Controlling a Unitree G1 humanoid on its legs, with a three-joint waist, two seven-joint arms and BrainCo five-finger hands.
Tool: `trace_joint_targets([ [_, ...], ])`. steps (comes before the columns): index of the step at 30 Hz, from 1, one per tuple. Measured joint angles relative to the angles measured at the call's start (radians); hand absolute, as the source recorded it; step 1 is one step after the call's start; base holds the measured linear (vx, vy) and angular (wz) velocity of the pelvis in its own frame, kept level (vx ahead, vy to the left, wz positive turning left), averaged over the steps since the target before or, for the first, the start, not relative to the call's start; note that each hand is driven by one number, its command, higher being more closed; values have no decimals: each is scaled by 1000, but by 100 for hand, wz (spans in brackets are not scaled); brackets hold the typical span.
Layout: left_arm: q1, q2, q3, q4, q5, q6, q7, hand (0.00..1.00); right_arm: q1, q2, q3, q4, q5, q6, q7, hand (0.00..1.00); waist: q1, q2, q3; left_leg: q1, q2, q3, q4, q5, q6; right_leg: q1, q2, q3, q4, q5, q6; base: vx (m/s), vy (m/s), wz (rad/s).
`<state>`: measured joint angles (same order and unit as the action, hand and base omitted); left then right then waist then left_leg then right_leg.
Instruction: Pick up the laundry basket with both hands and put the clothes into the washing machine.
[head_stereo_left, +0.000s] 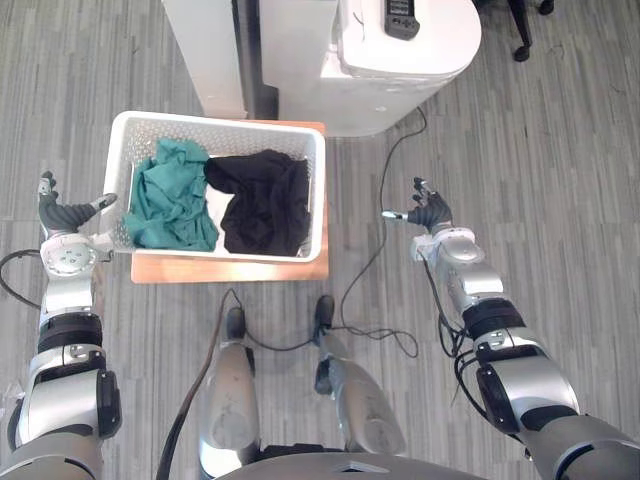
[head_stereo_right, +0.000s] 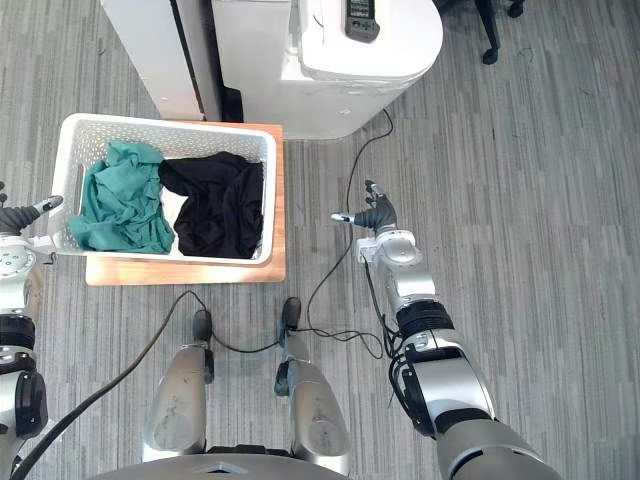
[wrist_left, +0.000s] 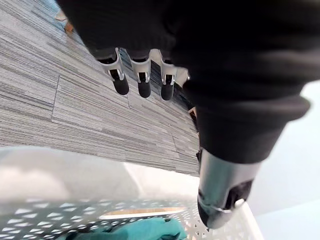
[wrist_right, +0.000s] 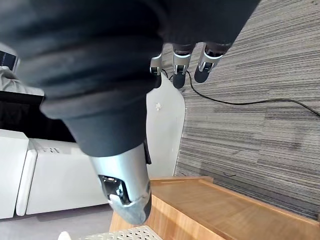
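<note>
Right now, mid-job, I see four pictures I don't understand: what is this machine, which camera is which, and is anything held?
It is a humanoid robot with two arms. The two wide pictures look down from its head; the other two look along each wrist. A white laundry basket stands on a low wooden platform, holding a green garment and a black garment. Beyond it stands the washing machine. The left hand is open beside the basket's left end; the right hand is open, well off to its right. Neither holds anything.
</note>
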<state>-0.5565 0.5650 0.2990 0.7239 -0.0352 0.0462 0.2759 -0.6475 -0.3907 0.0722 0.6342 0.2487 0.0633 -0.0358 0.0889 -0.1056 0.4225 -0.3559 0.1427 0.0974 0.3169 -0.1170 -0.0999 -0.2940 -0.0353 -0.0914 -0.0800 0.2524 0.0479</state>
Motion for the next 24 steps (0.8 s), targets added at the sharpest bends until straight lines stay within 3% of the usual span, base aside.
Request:
trace_joint_targets([
  [9, -43, -36, -9, 81, 69, 43, -5, 0, -53, -15, 28, -39, 1, 1, 2, 0, -9, 0, 41, -25, 11, 17, 31, -9, -1, -26, 9, 23, 0, 13, -2, -12, 22, -8],
  [19, -80, -36, -31, 114, 107, 46, 2, 0, -149, -18, 128, -19, 32, 3, 4, 0, 1, 1, 41, -67, 18, 16, 67, -21, -1, -54, 15, 27, 0, 26, -1, -11, 12, -2],
  [24, -109, -39, -71, 121, 106, 46, 8, 0, -229, 14, 161, 75, 33, 10, 4, 0, 13, 1, 41, -80, 16, 9, 67, -20, 1, -59, 15, 22, 0, 27, -1, -11, 20, 6],
])
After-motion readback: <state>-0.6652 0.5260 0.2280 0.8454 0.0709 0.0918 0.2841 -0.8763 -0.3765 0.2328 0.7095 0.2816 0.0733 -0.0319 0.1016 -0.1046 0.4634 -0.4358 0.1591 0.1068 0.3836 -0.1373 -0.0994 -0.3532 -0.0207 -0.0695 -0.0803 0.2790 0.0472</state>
